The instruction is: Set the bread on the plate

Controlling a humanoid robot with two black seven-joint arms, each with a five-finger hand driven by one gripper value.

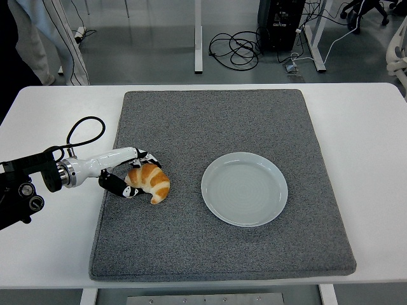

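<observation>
The bread [151, 182] is a croissant, a curved crescent with a glossy golden-brown crust and paler ridged bands across its back. It lies left of centre in the frame on the grey mat [216, 241], its horns turned down and to the left. The left hand [129, 173] closes on it from the left: white-shelled fingers with black tips [147, 156] curl over the top edge of the crust, and the thumb presses in from below at the lower left end, so the pastry is pinched between them.

Right of the croissant, near but apart from it, sits the plate [244, 188], round, pale blue-grey and glazed, with faint concentric rings in its shallow well. It holds nothing.

The mat is a large square of coarse, speckled, felt-like fabric with rounded corners, covering most of the smooth white table [369, 152]. The left arm enters from the left edge of the frame, a black housing with a white forearm and a black cable [82, 127] looping above the wrist.

Beyond the table, at the top of the frame, a grey floor carries white table legs, coiled black cables [232, 47] and a dark computer case [280, 22]. A person's pale trouser leg [35, 44] shows in the upper left corner.
</observation>
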